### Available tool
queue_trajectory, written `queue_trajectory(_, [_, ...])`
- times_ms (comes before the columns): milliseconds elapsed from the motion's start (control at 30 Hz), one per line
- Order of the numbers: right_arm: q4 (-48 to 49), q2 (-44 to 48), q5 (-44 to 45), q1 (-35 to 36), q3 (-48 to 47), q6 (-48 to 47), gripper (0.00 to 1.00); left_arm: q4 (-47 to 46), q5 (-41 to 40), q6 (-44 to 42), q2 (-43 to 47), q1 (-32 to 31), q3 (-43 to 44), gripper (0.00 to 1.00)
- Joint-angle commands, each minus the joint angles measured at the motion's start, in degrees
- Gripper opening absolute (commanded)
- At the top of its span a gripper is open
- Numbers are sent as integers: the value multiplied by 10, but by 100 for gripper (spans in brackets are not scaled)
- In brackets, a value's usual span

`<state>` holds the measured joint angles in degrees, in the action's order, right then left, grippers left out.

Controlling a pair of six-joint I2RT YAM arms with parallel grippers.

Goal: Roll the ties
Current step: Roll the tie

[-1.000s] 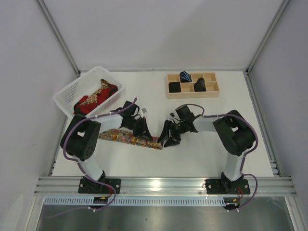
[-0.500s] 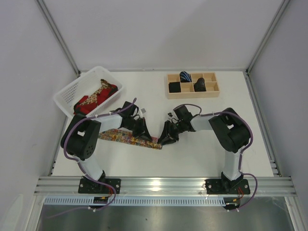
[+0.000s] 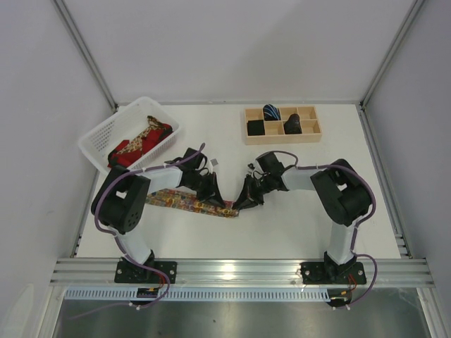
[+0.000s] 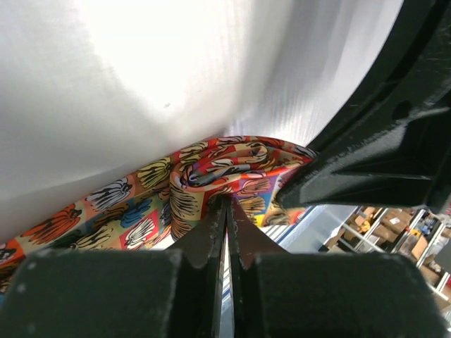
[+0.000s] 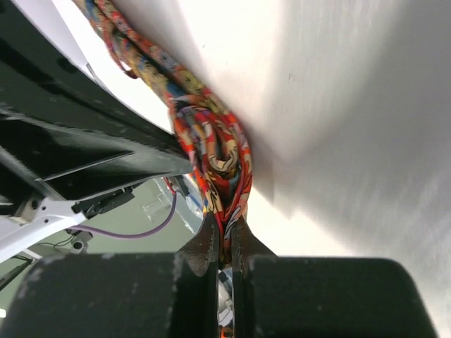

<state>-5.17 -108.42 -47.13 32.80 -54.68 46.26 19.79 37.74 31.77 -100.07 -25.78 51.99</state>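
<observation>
Slippage is your main risk here. Your left gripper (image 4: 227,211) is pressed together on a thin fold of the multicoloured floral fabric necktie (image 4: 211,165), whose loose coil sits just ahead of its fingertips. Your right gripper (image 5: 224,229) pinches that same coil from the opposite side, and the unrolled length runs away beyond it. Both holds look shallow. If either arm turns or pulls unevenly, the layers would likely slide out and the coil fall open.

- Basket (image 3: 95,141) sits far left on the table (image 3: 296,218), ties (image 3: 141,141) in it.
- Tray (image 3: 310,137) far, right of centre, rolled ties (image 3: 272,111) in its compartments.
- Tie (image 3: 180,201) lies mid-table, nearer than the basket; left gripper (image 3: 217,201) and right gripper (image 3: 243,204) meet at its right end.
</observation>
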Motion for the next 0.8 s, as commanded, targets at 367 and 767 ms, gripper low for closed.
queue_trajectory(367, [-143, 115, -16, -38, -17, -56, 0, 7, -17, 15, -57, -110, 87, 8])
queue_trajectory(767, [-118, 67, 10, 15, -50, 6, 0, 6, -25, 11, -48, -114, 59, 7])
